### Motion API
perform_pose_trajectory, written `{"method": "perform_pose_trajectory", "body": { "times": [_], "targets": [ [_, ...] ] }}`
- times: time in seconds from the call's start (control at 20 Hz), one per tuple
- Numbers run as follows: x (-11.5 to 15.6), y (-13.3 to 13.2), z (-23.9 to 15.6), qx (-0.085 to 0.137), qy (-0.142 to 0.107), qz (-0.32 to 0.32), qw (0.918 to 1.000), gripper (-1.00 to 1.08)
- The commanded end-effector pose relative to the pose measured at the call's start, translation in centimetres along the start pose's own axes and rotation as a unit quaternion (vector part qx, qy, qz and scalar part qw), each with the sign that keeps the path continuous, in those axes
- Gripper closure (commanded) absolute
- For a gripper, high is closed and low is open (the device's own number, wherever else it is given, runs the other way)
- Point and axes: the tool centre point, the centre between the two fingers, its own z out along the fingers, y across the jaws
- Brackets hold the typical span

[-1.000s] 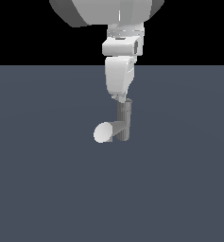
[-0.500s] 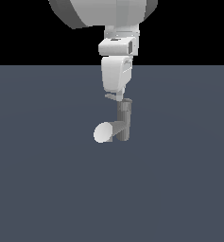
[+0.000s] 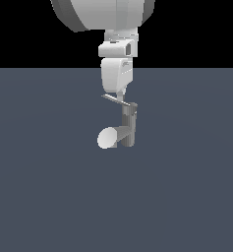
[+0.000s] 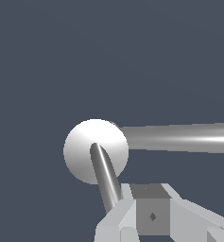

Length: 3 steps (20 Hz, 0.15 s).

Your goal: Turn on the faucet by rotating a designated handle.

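The faucet (image 3: 129, 127) is a small grey upright cylinder whose thick spout ends in a pale round face (image 3: 107, 138). The handle (image 3: 116, 101) is a thin flat lever that sticks out from the top cap toward the exterior view's left. My gripper (image 3: 121, 98) hangs straight down over the faucet, with its fingertips touching the lever's middle from above and behind. The fingers look closed together and hold nothing. In the wrist view, the handle (image 4: 106, 179) runs from a pale round face of the faucet (image 4: 95, 151) to my gripper (image 4: 150, 208).
The faucet stands on a flat dark blue-grey floor (image 3: 49, 197) that fills the lower part of the exterior view. The large white arm (image 3: 103, 15) hangs above the faucet. Nothing else is in view.
My gripper has risen a little and shifted toward the exterior view's left. The handle, earlier hidden behind the fingers, now shows swung out to the left of the cap.
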Motion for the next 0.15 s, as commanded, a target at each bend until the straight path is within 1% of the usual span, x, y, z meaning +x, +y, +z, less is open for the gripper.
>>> {"method": "perform_pose_trajectory", "body": {
  "times": [0.0, 0.1],
  "targets": [
    [-5.16, 1.4, 1.7, -0.014, -0.005, -0.039, 0.9991, 1.08],
    [-5.56, 1.3, 1.77, -0.015, -0.005, -0.041, 0.999, 1.08]
  ]
}}
